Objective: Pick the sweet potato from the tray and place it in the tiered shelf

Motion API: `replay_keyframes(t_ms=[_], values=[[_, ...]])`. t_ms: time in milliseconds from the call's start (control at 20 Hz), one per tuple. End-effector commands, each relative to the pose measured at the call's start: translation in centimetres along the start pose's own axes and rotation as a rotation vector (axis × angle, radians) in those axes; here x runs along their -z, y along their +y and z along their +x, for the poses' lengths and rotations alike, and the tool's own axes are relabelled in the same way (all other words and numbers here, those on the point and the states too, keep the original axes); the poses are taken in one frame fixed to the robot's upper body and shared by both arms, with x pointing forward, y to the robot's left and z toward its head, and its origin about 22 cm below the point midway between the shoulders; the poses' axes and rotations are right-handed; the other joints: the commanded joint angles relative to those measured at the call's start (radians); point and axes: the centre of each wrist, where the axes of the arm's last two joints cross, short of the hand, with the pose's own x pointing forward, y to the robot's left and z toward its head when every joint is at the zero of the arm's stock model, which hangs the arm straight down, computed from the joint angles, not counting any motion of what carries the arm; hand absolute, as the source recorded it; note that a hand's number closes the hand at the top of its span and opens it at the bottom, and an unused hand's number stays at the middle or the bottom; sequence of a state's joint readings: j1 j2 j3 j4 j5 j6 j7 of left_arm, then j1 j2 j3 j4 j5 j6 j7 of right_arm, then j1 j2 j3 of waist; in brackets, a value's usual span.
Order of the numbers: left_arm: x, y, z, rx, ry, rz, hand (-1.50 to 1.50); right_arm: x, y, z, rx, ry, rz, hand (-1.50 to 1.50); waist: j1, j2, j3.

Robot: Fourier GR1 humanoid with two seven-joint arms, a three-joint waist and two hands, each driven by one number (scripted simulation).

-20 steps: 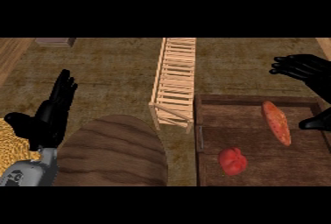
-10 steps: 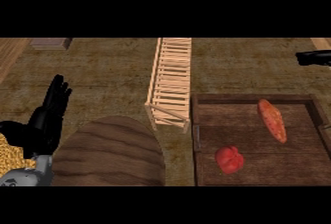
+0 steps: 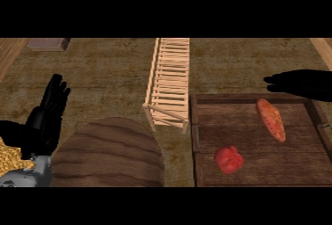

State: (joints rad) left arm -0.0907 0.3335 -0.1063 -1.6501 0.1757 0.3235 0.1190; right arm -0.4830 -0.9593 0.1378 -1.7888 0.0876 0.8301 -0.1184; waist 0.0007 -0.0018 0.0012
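Observation:
The sweet potato (image 3: 271, 119), orange and elongated, lies in the far right part of the dark wooden tray (image 3: 207, 132). My right hand (image 3: 303, 84) hovers just beyond the tray's far edge, above and right of the sweet potato, fingers stretched leftward, open and holding nothing. The tiered shelf (image 3: 170, 88), made of pale wooden slats, stands left of the tray and runs away from me. My left hand (image 3: 45, 115) rests open at the left edge, fingers up.
A red, lumpy vegetable (image 3: 229, 159) lies in the tray's near half. A large brown rounded object (image 3: 107, 154) sits at the lower left, with a yellow grainy patch (image 3: 13, 151) beside it. A small dark block (image 3: 48, 43) lies at the far left.
My right hand first slid out toward the right edge, then came back leftward to the tray's far corner. The left hand has barely moved.

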Motion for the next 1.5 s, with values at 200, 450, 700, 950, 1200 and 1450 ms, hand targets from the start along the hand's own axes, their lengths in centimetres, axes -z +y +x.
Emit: replay_keyframes(t_ms=[200,450,700,950,1200,1450], values=[[-0.9,1.4,-0.4,0.015,0.012,0.002,0.00,1.0,4.1,-0.2,-0.198,0.141,0.022,-1.50,0.006,0.003,0.000],[-0.7,0.2,-0.2,0.010,0.006,0.014,0.00,2.0,7.6,-1.0,-0.350,0.250,0.076,-1.50,0.004,0.002,0.000],[-0.4,-0.1,-0.9,0.006,-0.003,0.000,0.00,3.9,10.0,-2.5,-0.313,0.290,0.018,-1.50,0.002,0.002,-0.001],[-0.4,-0.4,0.9,0.014,-0.003,0.001,0.00,4.7,9.8,-5.9,-0.312,0.279,0.034,-1.50,0.008,0.003,-0.001],[0.3,0.2,-0.7,0.006,-0.012,0.010,0.00,4.7,9.3,-6.4,-0.286,0.291,0.044,-1.50,0.003,0.002,-0.001],[-1.2,0.6,0.8,-0.010,0.013,-0.005,0.00,4.4,12.0,-9.4,-0.301,0.290,0.063,-1.50,0.006,0.002,-0.001]])
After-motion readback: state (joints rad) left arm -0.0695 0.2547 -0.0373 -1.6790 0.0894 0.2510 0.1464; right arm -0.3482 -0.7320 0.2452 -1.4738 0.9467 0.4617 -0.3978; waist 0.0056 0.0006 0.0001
